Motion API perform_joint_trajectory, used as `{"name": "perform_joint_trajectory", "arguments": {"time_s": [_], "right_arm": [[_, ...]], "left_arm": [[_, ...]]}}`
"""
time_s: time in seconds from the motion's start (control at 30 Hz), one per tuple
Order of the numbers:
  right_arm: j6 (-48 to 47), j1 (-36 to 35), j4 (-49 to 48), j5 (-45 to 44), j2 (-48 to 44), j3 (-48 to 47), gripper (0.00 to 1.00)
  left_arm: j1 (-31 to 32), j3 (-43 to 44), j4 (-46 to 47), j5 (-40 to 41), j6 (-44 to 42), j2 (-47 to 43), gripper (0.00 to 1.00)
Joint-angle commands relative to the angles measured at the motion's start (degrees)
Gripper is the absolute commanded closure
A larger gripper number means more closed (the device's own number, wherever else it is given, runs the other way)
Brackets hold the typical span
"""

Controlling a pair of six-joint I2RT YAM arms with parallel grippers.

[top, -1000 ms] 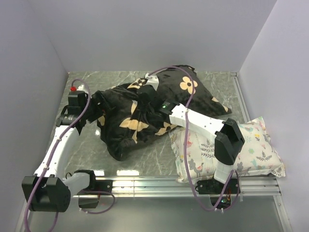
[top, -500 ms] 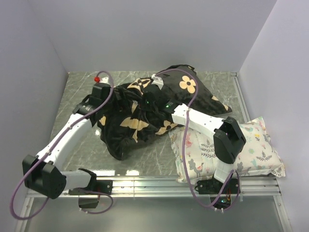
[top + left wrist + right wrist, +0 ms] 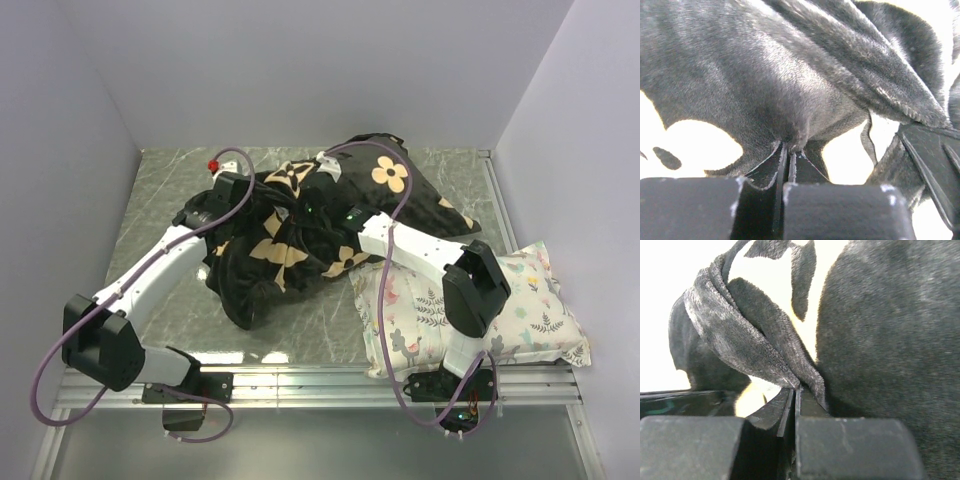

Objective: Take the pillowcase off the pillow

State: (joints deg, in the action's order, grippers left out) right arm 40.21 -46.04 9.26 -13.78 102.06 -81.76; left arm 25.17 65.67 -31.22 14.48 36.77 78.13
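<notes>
The black plush pillowcase (image 3: 300,262) with tan flower motifs lies bunched in the middle of the table. The pillow is hidden inside it. My left gripper (image 3: 260,204) reaches in from the left at the raised top of the bundle. In the left wrist view the left gripper (image 3: 788,148) is shut on a pinched fold of the pillowcase (image 3: 765,75). My right gripper (image 3: 303,206) comes in from the right, close beside the left one. The right wrist view shows the right gripper (image 3: 795,390) shut on a rolled edge of the pillowcase (image 3: 740,340).
A smaller white pillow (image 3: 520,300) with a pastel floral print lies at the front right, partly under the right arm. Grey walls close in the table at the left, back and right. A metal rail (image 3: 300,378) runs along the near edge.
My left arm swung in from the left side of the table to the top of the pillowcase, and its jaws closed on the fabric. The right gripper kept its hold and barely moved.
</notes>
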Motion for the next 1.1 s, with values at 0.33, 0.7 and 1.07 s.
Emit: {"name": "perform_joint_trajectory", "arguments": {"time_s": [0.33,0.7,1.07], "right_arm": [[-0.5,11.8,4.4,-5.8,-5.1,6.0,1.0],[1.3,15.5,-1.7,-0.3,-8.6,13.9,1.0],[-5.8,8.1,2.1,-1.5,-6.7,9.3,0.87]], "left_arm": [[-20.5,-0.8,-7.4,6.3,-1.4,-14.0,1.0],[-34.1,-14.2,2.8,-13.9,-2.1,-7.7,0.99],[-27.9,-9.3,2.9,-15.5,-5.0,-3.1,1.0]]}}
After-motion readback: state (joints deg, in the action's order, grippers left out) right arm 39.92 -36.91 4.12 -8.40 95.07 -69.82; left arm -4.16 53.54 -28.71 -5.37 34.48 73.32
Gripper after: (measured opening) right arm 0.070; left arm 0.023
